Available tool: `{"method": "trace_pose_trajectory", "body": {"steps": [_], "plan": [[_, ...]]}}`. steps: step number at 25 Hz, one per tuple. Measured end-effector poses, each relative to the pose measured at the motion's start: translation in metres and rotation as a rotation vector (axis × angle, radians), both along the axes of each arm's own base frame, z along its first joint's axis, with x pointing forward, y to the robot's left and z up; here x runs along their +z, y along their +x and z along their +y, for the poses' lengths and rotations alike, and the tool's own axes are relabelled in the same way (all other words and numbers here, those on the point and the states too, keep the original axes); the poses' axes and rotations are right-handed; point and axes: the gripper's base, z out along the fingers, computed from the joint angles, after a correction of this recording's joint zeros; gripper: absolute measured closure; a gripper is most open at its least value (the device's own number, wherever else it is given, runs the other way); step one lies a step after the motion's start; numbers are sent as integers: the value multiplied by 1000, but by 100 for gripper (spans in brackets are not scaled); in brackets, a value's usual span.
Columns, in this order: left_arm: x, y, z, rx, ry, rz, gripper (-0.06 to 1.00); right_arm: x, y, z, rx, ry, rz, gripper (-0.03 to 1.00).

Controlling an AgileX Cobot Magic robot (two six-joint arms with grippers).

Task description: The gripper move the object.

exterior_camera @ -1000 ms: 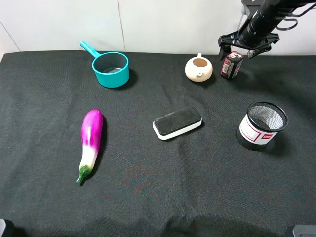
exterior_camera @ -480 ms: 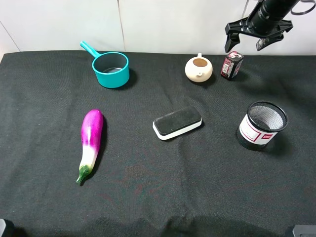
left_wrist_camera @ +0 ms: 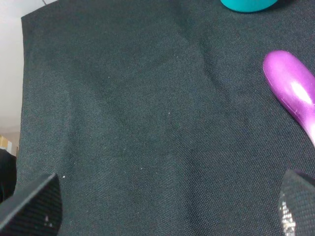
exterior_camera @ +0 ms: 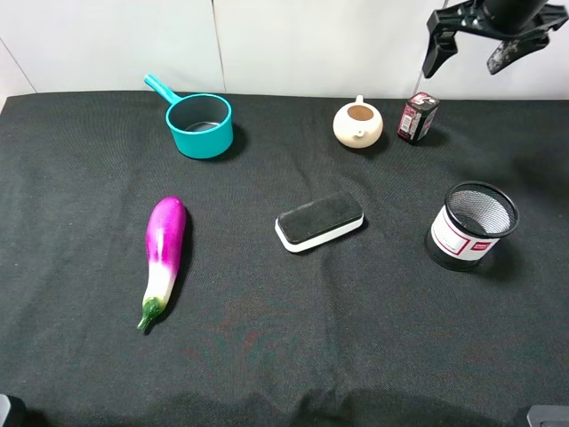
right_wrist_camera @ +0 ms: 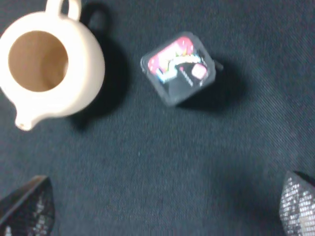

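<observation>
Our right end effector point(exterior_camera: 485, 52) hangs spread wide and empty above the object point(exterior_camera: 418, 117), a small glossy red-and-black box standing free on the bench point(exterior_camera: 267, 356), just beside the smooth cream teapot point(exterior_camera: 358, 124). We judge it placed there deliberately. Our left end effector point(left_wrist_camera: 167, 206) appears spread over matte black cloth.

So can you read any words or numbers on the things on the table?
No text here can be read.
Small red-and-black box: colourful print on top, too blurred to read.
Black mesh cup: red-and-white label, print too small to read.
Teapot, eraser, teal pot, eggplant: no writing visible.
</observation>
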Motion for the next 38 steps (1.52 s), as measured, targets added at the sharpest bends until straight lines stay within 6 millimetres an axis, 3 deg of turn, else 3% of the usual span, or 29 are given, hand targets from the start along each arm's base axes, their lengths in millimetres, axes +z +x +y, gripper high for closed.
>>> {"method": "trace_pose_trajectory", "body": {"steps": [11, 19, 38], "plan": [[0, 0, 0, 0, 0, 0, 1, 32, -30, -3, 17, -7, 81, 27], [0, 0, 0, 0, 0, 0, 1, 55, -56, -6, 19, 1, 45, 27], [0, 0, 0, 0, 0, 0, 1, 85, -178, -22, 16, 18, -49, 27]]}}
